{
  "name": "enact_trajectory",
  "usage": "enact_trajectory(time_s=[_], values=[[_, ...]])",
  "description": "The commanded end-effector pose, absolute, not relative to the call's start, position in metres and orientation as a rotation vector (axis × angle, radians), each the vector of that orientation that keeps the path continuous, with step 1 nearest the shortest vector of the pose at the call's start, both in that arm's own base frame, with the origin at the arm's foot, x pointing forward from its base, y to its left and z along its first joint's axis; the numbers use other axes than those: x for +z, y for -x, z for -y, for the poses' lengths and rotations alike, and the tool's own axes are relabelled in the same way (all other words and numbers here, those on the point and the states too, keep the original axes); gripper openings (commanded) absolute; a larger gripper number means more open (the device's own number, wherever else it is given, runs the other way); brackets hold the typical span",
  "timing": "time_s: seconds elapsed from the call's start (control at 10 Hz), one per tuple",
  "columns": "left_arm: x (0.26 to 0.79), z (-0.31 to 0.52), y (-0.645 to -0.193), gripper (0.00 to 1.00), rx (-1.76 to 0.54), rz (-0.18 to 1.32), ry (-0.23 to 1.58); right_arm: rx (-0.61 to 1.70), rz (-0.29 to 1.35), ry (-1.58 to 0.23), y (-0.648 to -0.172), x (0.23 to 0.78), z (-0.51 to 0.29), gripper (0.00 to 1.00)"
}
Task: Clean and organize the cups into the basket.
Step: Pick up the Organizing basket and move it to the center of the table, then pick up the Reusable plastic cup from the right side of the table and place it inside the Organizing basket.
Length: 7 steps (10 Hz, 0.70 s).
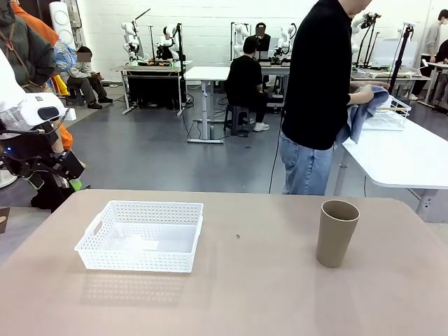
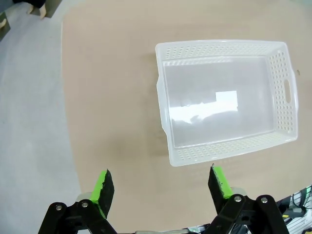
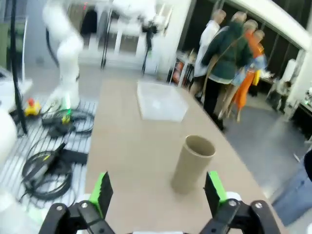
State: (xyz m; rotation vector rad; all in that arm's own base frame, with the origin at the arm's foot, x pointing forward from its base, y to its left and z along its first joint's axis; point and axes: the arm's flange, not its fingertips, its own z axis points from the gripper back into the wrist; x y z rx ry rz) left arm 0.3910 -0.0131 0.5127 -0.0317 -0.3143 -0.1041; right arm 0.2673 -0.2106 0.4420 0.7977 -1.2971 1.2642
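Nothing binned yet: one tan cup stands upright on the worktop at right, well apart from the empty white basket at left, while left gripper near the basket and right gripper facing the cup both have fingers released, grasping nothing.

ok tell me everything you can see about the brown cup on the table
The cup is a tall, handle-less tan-brown tumbler, slightly tapered toward its base, with a matte surface. It stands upright, mouth up, and what shows of its inside looks empty. It is on the right side of the table, well apart from the white basket on the left. Only the tabletop touches it.
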Motion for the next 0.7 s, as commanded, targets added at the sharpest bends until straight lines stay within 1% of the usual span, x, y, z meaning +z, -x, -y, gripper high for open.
enact_trajectory(time_s=[0.0,0.3,0.5,0.6], values=[[0.514,0.017,-0.392,1.0,-0.112,0.317,0.024,1.12,1.244,-0.95,-0.323,0.399,0.234,1.0],[0.514,0.017,-0.392,1.0,-0.112,0.317,0.024,1.084,1.035,-0.953,-0.357,0.346,0.211,1.0],[0.514,0.017,-0.392,1.0,-0.112,0.317,0.024,1.113,1.008,-0.964,-0.359,0.325,0.195,1.0],[0.514,0.017,-0.392,1.0,-0.112,0.317,0.024,1.037,1.044,-0.908,-0.357,0.331,0.194,1.0]])
